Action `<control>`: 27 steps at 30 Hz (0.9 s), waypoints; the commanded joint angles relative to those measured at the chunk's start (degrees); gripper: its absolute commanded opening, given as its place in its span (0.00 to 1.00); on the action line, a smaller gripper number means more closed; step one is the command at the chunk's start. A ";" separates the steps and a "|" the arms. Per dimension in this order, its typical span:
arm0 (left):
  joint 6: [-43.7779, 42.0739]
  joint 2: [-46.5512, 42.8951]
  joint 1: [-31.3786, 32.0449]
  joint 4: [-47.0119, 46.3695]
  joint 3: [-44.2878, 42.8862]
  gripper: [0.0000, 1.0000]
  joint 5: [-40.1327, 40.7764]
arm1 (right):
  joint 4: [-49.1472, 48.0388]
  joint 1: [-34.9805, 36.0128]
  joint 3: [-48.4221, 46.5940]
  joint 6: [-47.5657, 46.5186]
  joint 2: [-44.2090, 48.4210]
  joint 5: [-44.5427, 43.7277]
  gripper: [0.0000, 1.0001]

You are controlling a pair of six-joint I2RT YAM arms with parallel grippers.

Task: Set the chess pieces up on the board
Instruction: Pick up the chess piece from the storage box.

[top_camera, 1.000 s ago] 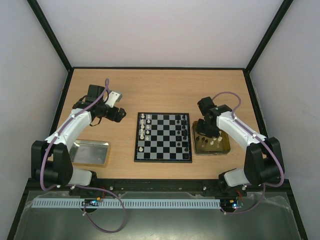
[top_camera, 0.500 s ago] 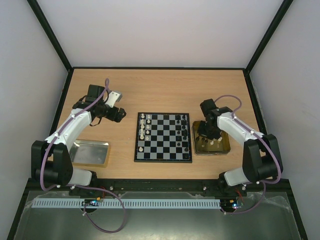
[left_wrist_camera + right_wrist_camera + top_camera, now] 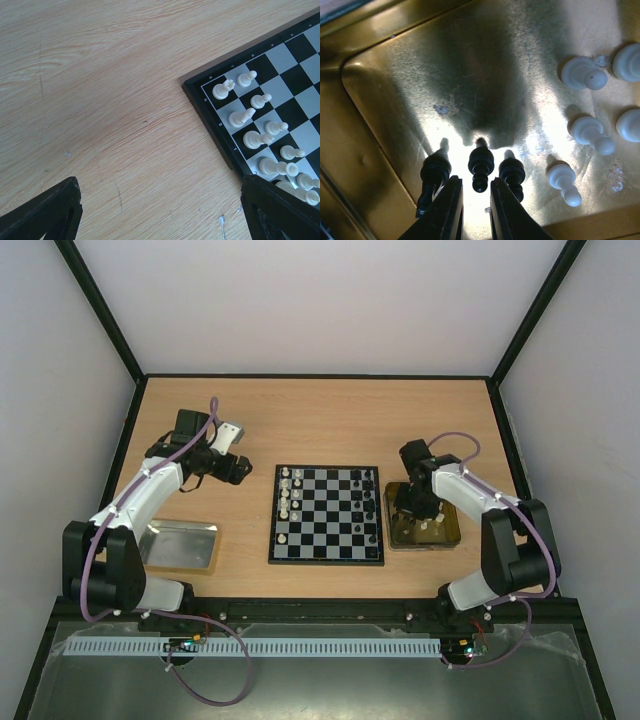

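The board (image 3: 326, 561) lies mid-table with white pieces (image 3: 286, 492) along its left columns and black pieces (image 3: 366, 495) on its right. My right gripper (image 3: 412, 512) is down in the gold tray (image 3: 452, 536). In the right wrist view it (image 3: 476, 200) is narrowly open, its fingers (image 3: 451, 205) either side of the top of the middle one (image 3: 481, 165) of three black pieces, with a gap showing. Several white pieces (image 3: 590, 132) lie to the right. My left gripper (image 3: 240, 468) hangs open and empty left of the board's far left corner (image 3: 210, 112).
A silver tray (image 3: 180, 545) sits near the left arm's base. The gold tray's wall (image 3: 365, 165) rises close on the left of the black pieces. Bare wood (image 3: 100, 100) lies under the left gripper.
My right gripper has moved a little toward the near left and lower into the gold tray. The left arm has not moved.
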State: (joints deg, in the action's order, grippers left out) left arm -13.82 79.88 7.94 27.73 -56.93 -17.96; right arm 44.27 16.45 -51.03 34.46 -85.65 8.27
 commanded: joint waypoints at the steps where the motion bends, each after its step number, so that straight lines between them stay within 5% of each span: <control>1: -0.50 0.08 -0.30 0.22 -0.11 0.87 -0.22 | -0.59 -0.74 0.85 -0.44 -0.71 -0.60 0.15; 27: -0.52 -0.33 -0.30 0.34 0.06 0.87 -0.35 | -1.54 -1.22 1.54 -0.44 -2.01 -0.28 0.11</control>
State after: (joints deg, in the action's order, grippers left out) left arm -13.89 79.88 7.94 27.73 -56.93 -17.98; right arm 42.92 15.59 -50.17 34.46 -87.02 8.29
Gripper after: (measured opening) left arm 0.870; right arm 0.114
